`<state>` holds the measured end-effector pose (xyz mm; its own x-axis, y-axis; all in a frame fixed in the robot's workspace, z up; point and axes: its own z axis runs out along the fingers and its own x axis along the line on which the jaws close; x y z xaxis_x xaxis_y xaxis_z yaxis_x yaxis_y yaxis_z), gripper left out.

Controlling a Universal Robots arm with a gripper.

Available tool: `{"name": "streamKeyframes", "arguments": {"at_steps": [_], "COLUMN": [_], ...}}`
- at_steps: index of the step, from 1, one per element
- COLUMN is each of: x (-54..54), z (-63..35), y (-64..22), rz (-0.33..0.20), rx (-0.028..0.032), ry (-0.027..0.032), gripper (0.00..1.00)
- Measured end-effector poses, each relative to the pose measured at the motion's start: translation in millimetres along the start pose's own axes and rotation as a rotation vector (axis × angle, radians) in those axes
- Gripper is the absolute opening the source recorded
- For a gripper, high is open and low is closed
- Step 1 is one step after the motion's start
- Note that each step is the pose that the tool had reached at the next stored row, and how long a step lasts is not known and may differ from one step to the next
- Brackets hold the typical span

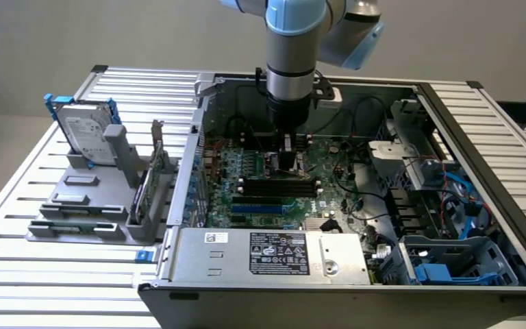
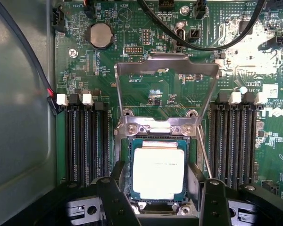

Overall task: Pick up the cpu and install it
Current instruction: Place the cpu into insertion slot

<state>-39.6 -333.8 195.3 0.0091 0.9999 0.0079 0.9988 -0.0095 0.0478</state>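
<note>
Install step, by my judgement: cpu (image 2: 159,172) lies flat in socket (image 2: 126,155) on motherboard (image 2: 132,28). Hand (image 2: 157,181) open, fingers flank chip, apparently clear of it. Load plate (image 2: 167,70) stands raised, not yet latched. Any motion here demands straight, pin-safe travel. Board print reads "DELL".

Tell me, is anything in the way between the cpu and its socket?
Nothing visible is. The metal frame is swung open, clear of the socket, and the cpu lies squarely over it.
</note>
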Motion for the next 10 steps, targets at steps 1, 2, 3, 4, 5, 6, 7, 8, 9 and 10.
{"name": "streamKeyframes", "arguments": {"at_steps": [1,2,3,4,5,6,7,8,9,10], "x": [0.4,0.6,0.6,0.6,0.6,0.7,0.7,0.6,0.7,0.7], "z": [0.0,0.2,0.2,0.3,0.4,0.5,0.5,0.6,0.7,0.8], "y": [0.0,0.0,0.0,0.0,0.0,0.0,0.0,0.0,0.0,0.0], "rz": [0.0,0.0,0.0,0.0,0.0,0.0,0.0,0.0,0.0,0.0], "rx": [0.0,-0.0001,-0.0001,0.0,0.0,0.0,0.0,0.0,-0.0002,-0.0001], "ry": [-0.001,-0.0016,-0.0022,-0.0028,-0.0035,-0.0045,-0.0055,-0.0066,-0.0076,-0.0092], "gripper": [0.63,0.63,0.63,0.63,0.63,0.63,0.63,0.63,0.63,0.63]}}
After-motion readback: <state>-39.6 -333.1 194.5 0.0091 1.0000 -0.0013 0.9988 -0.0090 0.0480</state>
